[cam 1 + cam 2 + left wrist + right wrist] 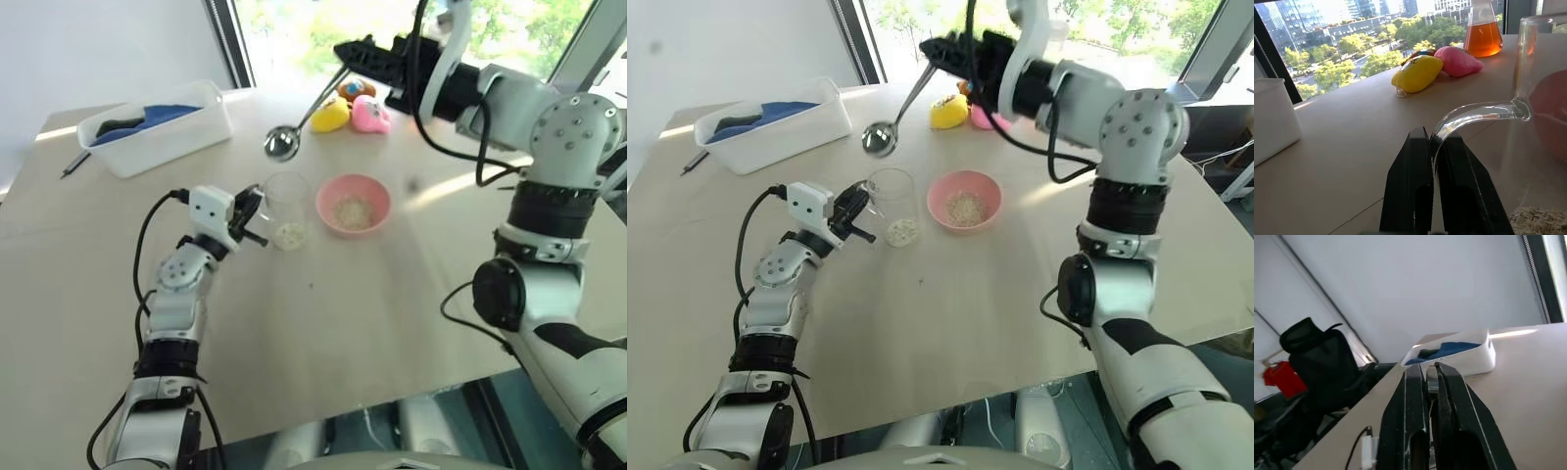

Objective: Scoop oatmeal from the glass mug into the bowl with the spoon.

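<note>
So the left tool (257, 217) is clamped tight on the handle of the glass mug (285, 208), which stands on the bench (323, 323) just left of the pink bowl (353, 205). There's a little oatmeal (291, 233) sitting in the bottom of the mug, and some flakes already lie in the bowl too. The right tool (345, 49) is up in the air at the far side, pinched closed on the handle of the spoon (281, 143), whose head hangs down above and just behind the mug. Far left there's a white tub (157, 127) with something blue in it, and some yellow and pink toys (351, 114) sit beyond the bowl.
</note>
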`<state>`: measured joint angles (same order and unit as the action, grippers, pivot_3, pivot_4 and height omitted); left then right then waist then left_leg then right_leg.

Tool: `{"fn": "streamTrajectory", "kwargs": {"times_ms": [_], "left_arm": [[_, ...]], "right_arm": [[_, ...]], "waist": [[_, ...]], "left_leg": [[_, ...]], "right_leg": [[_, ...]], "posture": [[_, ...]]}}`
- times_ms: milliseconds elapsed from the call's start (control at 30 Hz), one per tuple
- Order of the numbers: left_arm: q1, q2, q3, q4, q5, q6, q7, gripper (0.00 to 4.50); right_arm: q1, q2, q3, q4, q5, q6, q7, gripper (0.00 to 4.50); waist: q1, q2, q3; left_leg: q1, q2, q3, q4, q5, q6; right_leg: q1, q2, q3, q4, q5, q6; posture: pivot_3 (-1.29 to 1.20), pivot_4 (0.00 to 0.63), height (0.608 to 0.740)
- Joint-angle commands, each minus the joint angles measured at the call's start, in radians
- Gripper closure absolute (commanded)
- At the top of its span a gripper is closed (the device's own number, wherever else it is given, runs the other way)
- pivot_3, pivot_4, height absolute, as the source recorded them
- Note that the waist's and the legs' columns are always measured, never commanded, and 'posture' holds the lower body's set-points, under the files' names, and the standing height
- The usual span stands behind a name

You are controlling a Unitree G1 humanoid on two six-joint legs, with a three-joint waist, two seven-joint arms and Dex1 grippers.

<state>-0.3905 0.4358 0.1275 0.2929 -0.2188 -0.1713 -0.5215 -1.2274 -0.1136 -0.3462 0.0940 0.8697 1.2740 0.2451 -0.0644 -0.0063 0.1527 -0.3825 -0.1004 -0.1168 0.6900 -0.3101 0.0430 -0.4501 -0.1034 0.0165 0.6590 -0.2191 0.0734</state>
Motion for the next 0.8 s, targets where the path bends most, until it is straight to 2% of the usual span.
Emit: {"fn": "streamTrajectory", "kwargs": {"times_ms": [33,233,400,467,533,733,800], "left_arm": [[0.01,0.002,0.011,-0.017,0.0,0.002,-0.004,4.47],[0.054,-0.007,0.019,-0.058,0.001,0.01,0.016,4.47],[0.085,-0.017,0.021,-0.084,0.006,0.018,0.025,4.47],[0.093,-0.019,0.021,-0.093,0.01,0.021,0.03,4.5],[0.103,-0.016,0.02,-0.1,0.018,0.021,0.034,4.5],[0.117,-0.008,0.03,-0.102,0.016,0.016,0.041,4.5],[0.121,-0.008,0.036,-0.103,0.013,0.014,0.045,4.5]], "right_arm": [[0.03,0.026,0.031,-0.06,0.017,0.003,-0.025,4.5],[0.098,-0.009,0.216,-0.041,-0.107,-0.106,0.059,4.5],[0.119,0.01,0.279,-0.027,-0.138,-0.145,0.104,4.5],[0.121,0.019,0.279,-0.024,-0.141,-0.162,0.113,3.71],[0.12,0.029,0.269,-0.019,-0.145,-0.19,0.114,3.12],[0.094,0.031,0.209,0.033,-0.188,-0.316,0.072,0.26],[0.09,0.015,0.204,0.057,-0.218,-0.367,0.071,0.26]], "waist": [[-0.001,0.0,0.0],[-0.005,0.0,0.0],[-0.005,0.0,0.0],[-0.005,0.0,0.0],[-0.004,0.0,0.0],[-0.005,0.0,0.0],[-0.005,0.0,0.0]], "left_leg": [[0.0,0.0,0.0,0.0,0.0,0.0],[0.0,0.0,0.0,0.0,0.0,0.0],[0.001,0.0,0.001,0.0,0.0,0.0],[0.001,0.0,0.001,0.0,0.0,0.0],[0.001,0.0,0.001,0.0,0.0,0.0],[0.002,0.0,0.001,0.0,0.0,0.0],[0.002,0.0,0.001,0.0,0.0,0.0]], "right_leg": [[0.0,0.0,0.0,0.0,0.0,0.0],[0.0,0.0,0.0,0.001,0.0,0.0],[0.0,0.0,0.0,0.001,0.0,0.0],[0.0,0.0,0.0,0.001,0.0,0.0],[0.0,0.0,0.0,0.001,0.0,0.0],[0.0,0.001,0.0,0.001,0.0,0.0],[0.0,0.002,0.0,0.001,0.0,0.0]], "posture": [[0.0,0.15,0.74],[0.0,0.15,0.74],[0.0,0.15,0.74],[0.0,0.15,0.74],[0.0,0.15,0.74],[0.0,0.15,0.74],[0.0,0.15,0.74]]}}
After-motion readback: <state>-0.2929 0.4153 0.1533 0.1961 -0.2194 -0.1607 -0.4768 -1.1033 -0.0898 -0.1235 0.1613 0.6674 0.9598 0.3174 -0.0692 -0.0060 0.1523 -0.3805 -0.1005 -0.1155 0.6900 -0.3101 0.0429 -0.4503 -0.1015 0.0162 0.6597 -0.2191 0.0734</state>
